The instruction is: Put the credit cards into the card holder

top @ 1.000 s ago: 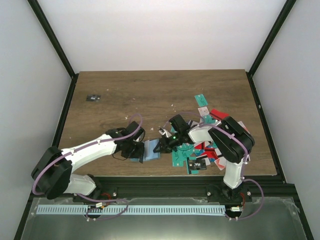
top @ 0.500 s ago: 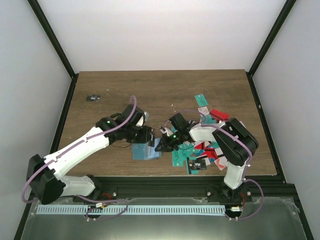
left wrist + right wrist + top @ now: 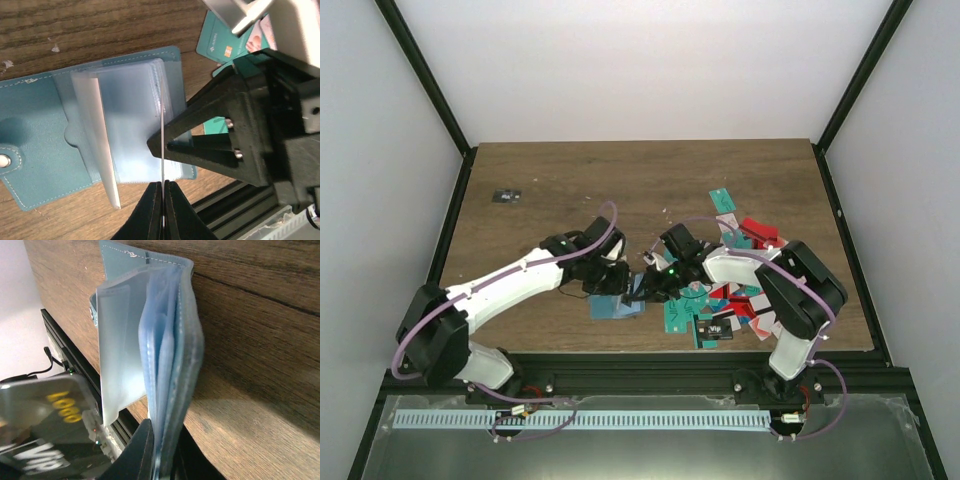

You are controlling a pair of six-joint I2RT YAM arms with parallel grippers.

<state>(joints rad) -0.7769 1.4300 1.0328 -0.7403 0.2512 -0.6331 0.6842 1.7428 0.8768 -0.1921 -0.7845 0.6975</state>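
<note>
The left gripper [image 3: 163, 189] has its two fingers pressed together on a single black card [image 3: 162, 125], which the left wrist view shows edge-on as a thin upright line rising from between the fingertips. The card holder [image 3: 35, 135], a teal-blue wallet, lies open on the wooden table [image 3: 570, 190]. Its stack of clear pockets is fanned up from the cover, and a metal snap [image 3: 4, 161] shows on the flap at the far left.

The right gripper [image 3: 161, 440] reaches in from the opposite side. Its dark fingers are closed on the holder's lifted edge, where the cover and several sleeves are bunched together between them.

From above, the holder sits near the table's front edge, between the two grippers. The loose credit cards [image 3: 730, 298] lie just to its right as an overlapping pile of teal, red, pink and white. A black VIP card [image 3: 717, 328] lies at the front of the pile. A small black object [image 3: 506, 196] lies well apart, near the far left edge.
</note>
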